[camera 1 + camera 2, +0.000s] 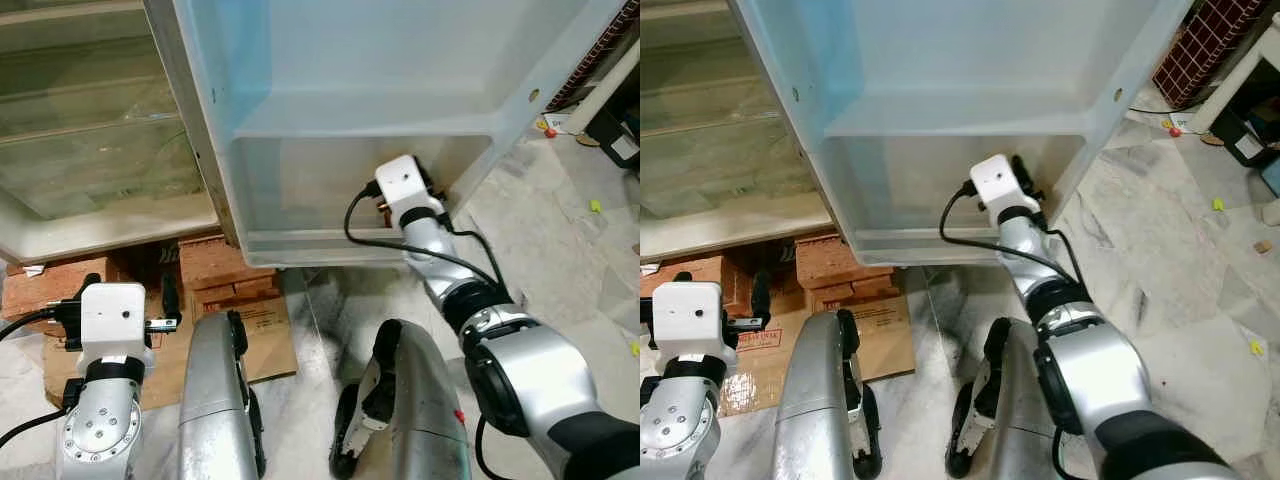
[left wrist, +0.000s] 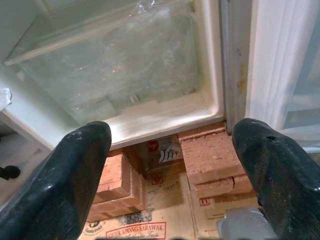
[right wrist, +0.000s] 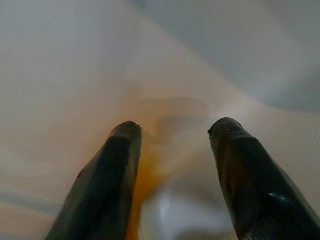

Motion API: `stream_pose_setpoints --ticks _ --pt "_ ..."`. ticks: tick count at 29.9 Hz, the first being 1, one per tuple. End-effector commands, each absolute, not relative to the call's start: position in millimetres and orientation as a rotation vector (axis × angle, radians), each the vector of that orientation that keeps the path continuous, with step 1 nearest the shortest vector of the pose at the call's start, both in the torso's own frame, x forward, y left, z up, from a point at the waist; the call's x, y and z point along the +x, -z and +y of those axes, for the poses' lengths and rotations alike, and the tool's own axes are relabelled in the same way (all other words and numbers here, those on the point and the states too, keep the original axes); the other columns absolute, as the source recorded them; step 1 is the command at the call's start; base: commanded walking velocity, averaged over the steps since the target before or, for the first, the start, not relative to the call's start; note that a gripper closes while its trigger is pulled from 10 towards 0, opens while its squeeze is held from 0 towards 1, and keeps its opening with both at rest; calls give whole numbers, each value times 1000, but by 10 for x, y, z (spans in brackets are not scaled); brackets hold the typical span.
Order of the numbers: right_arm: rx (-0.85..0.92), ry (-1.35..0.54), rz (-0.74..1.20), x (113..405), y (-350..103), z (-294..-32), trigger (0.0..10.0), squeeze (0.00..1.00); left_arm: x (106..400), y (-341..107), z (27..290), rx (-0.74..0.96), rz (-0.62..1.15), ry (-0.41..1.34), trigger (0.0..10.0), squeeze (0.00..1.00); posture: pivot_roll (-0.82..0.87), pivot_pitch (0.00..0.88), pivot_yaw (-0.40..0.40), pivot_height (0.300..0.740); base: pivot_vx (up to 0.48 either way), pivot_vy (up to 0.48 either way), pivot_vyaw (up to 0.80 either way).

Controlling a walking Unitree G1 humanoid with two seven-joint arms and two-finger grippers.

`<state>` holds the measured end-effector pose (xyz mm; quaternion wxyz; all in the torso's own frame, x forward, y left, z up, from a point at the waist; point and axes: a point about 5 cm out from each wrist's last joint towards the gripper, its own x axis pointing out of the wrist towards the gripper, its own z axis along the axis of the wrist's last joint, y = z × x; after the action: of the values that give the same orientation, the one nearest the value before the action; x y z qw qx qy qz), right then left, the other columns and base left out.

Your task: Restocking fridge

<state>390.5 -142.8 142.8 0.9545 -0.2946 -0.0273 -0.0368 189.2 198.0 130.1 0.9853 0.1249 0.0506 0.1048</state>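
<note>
White plastic door shelf (image 1: 300, 245) sits dead ahead of the right tool (image 3: 172, 132), holding an orange bottle; left tool (image 2: 170, 150) parted, empty

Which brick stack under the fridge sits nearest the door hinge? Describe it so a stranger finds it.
Start at the open fridge with its clear drawer. Beneath its front edge, bricks rest on flattened cardboard. The wanted brick stack stands at the corner beside the door, separated by a dark gap from the other stack.
</note>
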Motion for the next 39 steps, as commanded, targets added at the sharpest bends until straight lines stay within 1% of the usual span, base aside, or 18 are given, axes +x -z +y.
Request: stream_pose_setpoints --ticks 1,6,12,17,21,22,24,28,29,31,33,36,37,39 --pt "-622 119 -76 3921 -1483 -1513 10000 1000 1867 -1241 2002 251 140 -230 10000 0 279 243 -85 505 0 0 0" --pt "-650 126 -156 3949 -1617 -1492 10000 1000 1876 -1233 1995 248 143 -234 10000 0 272 240 -90 505 0 0 0" --pt "-619 77 -222 3969 -1735 -1426 10000 1000 1901 -1227 1996 239 139 -245 10000 0 265 229 -98 505 0 0 0" --pt "-585 17 -271 3960 -1799 -1427 10000 1000 1954 -1232 2007 225 115 -267 10000 0 238 197 -110 505 0 0 0" --pt "-560 -6 -272 3935 -1769 -1459 10000 1000 2013 -1206 2010 226 116 -293 10000 0 217 167 -120 505 0 0 0" --pt "-529 -21 -260 3886 -1682 -1498 10000 1000 2059 -1184 1985 214 116 -294 10000 0 200 137 -126 505 0 0 0" --pt "-498 -31 -245 3833 -1596 -1536 10000 1000 2082 -1171 1968 211 117 -296 10000 0 198 132 -126 505 0 0 0" --pt "-410 -76 -191 3694 -1378 -1569 10000 1000 2130 -1128 1920 181 118 -266 10000 0 162 85 -124 505 0 0 0" --pt "-410 -76 -191 3694 -1378 -1569 10000 1000 2130 -1128 1920 181 118 -266 10000 0 162 85 -124 505 0 0 0" --pt "-271 -135 -131 3486 -1190 -1578 10000 1000 2207 -1118 1865 171 100 -222 10000 0 143 60 -120 505 0 0 0" --pt "-259 -147 -128 3440 -1168 -1584 10000 1000 2239 -1108 1848 161 101 -215 10000 0 133 46 -118 505 0 0 0" --pt "-188 -202 -107 3274 -1127 -1555 10000 1000 2300 -1093 1816 156 103 -203 10000 0 122 31 -117 505 0 0 0" --pt "-149 -255 -99 3154 -1125 -1528 10000 1000 2333 -1090 1797 157 94 -191 10000 0 115 23 -115 505 0 0 0" --pt "-129 -292 -106 3020 -1135 -1526 10000 1000 2350 -1092 1782 155 87 -185 10000 0 109 18 -115 505 0 0 0"
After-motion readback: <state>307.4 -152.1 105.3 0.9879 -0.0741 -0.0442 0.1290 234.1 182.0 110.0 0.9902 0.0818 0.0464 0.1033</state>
